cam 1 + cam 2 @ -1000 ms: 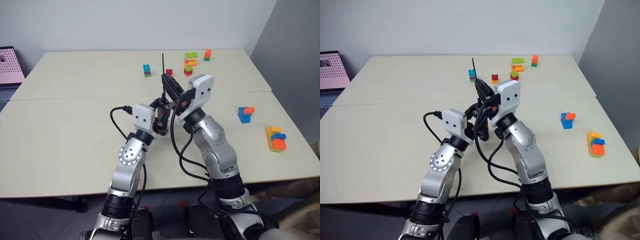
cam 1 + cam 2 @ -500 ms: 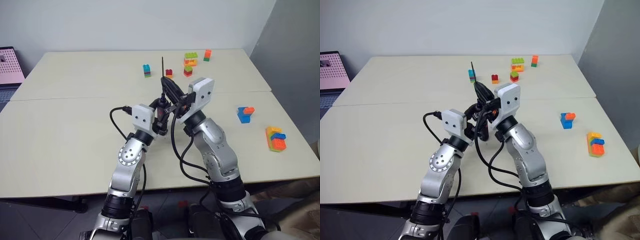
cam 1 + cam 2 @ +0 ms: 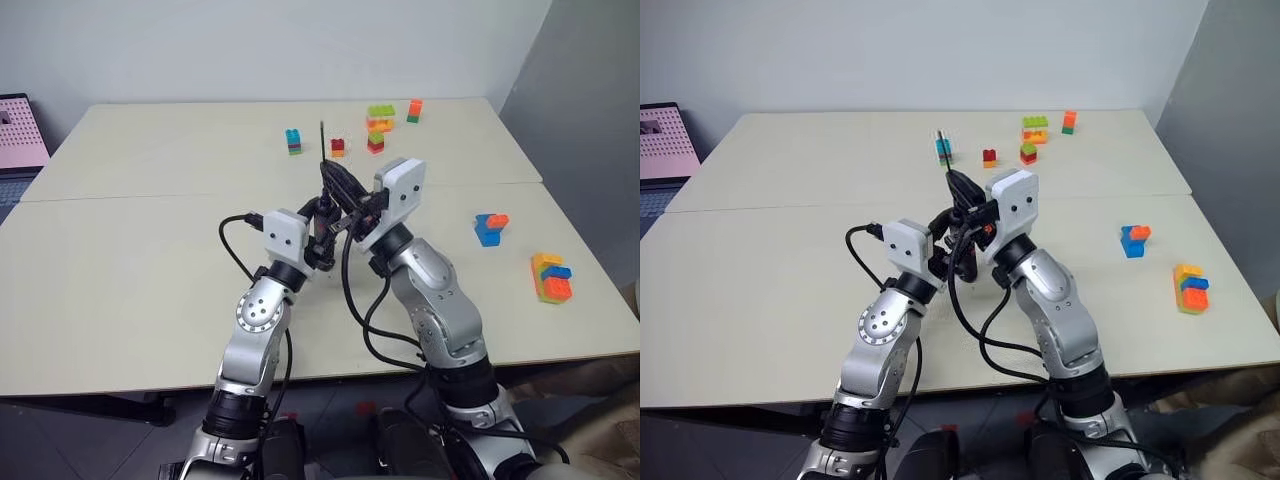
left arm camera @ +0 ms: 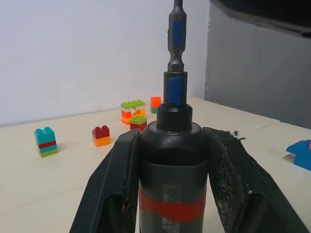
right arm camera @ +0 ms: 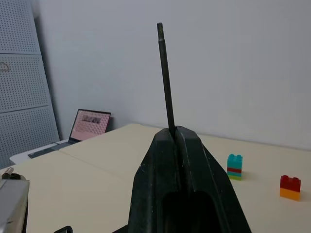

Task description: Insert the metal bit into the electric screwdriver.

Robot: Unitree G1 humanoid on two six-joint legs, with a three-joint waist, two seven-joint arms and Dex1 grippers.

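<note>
From the head camera, two robot arms meet above a pale bench [image 3: 120,250]; the left tool [image 3: 322,222] and right tool [image 3: 340,185] are raised close together, with toy bricks [image 3: 294,141] scattered well beyond them. From the left wrist, the left tool is clamped around the electric screwdriver [image 4: 170,160], nose up; a short blue-marked shank already stands in that nose. From the right wrist, the right tool is pinched tight on the metal bit [image 5: 165,82], which points up from its tips. The thin bit appears already inserted; at most, seating it fully and letting go remain. No containers are present.
</note>
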